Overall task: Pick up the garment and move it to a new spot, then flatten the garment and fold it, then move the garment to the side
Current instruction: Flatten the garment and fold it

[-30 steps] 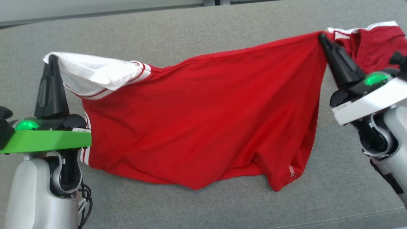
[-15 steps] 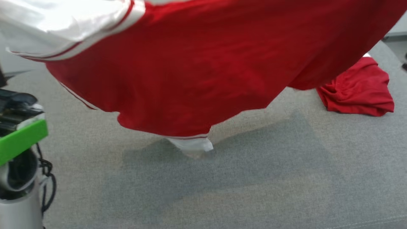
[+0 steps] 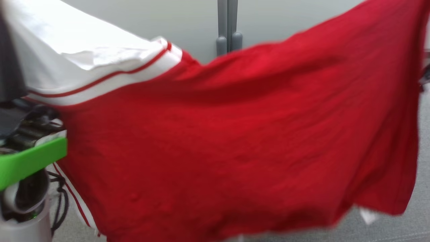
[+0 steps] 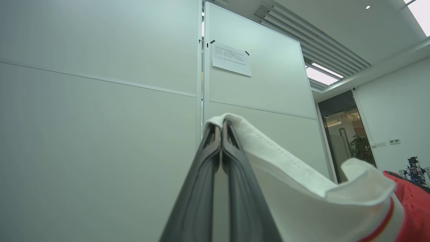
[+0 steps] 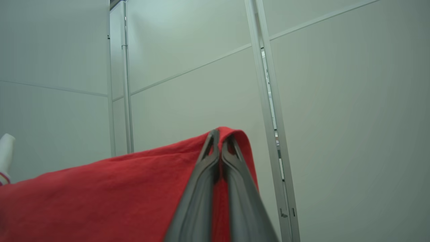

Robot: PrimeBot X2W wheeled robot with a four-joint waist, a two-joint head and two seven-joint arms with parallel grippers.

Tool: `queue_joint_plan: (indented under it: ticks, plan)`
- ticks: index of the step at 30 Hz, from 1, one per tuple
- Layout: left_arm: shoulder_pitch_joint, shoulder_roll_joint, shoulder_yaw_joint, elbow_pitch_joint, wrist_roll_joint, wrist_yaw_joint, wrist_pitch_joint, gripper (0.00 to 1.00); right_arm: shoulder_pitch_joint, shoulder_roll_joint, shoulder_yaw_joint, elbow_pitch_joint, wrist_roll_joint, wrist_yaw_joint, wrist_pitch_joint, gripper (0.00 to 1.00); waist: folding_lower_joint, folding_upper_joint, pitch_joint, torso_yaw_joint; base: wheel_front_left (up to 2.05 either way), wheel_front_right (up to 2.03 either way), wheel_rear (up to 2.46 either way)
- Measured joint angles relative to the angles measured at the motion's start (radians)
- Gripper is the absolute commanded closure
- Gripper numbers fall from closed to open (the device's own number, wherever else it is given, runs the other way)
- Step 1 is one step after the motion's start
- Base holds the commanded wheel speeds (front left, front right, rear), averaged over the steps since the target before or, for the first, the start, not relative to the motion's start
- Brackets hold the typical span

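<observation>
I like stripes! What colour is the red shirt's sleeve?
The red garment's sleeve is white with thin red stripes; the head view shows it best.

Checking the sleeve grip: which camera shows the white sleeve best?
Left wrist view: sharp and close, with the left hand shut on the white sleeve. Head view shows it blurred; right wrist view, just a white bit at its left edge.

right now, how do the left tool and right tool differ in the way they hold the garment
The left tool pinches the garment by its white sleeve; the right tool pinches a plain red edge. Cloth trails to the right of the left tool in its wrist view, to the left of the right tool in its own. Both are shut on the garment, fingers aimed at pale wall panels.
</observation>
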Motion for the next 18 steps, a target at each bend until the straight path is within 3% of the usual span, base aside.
queue_joint_plan:
  ticks: [5, 8, 12, 15, 18]
  plan:
    - [0.033, -0.005, -0.053, 0.237, -0.047, 0.017, 0.103, 1.0, 0.018, 0.034, 0.156, 0.184, 0.036, -0.003, 0.128, 1.0, 0.0, 0.0, 0.028, 0.006, 0.0, 0.0, 0.0]
    - [0.006, -0.012, -0.076, 0.372, -0.049, 0.027, 0.144, 1.0, -0.071, 0.08, 0.222, 0.328, -0.011, -0.036, 0.184, 1.0, 0.0, 0.0, 0.045, 0.011, 0.0, 0.0, 0.0]
    - [-0.239, -0.038, -0.04, 0.412, -0.033, 0.062, 0.121, 1.0, -0.359, 0.147, 0.087, 0.396, -0.09, -0.124, 0.108, 1.0, 0.0, 0.0, 0.056, 0.027, 0.0, 0.0, 0.0]
    - [-0.424, -0.054, -0.024, 0.382, -0.041, 0.065, 0.105, 1.0, -0.511, 0.14, 0.07, 0.401, -0.1, -0.121, 0.09, 1.0, 0.0, 0.0, 0.059, 0.043, 0.0, 0.0, 0.0]
    - [-0.397, -0.054, -0.047, 0.403, -0.045, 0.063, 0.131, 1.0, -0.461, 0.15, 0.151, 0.476, -0.092, -0.097, 0.133, 1.0, 0.0, 0.0, 0.059, 0.058, 0.0, 0.0, 0.0]
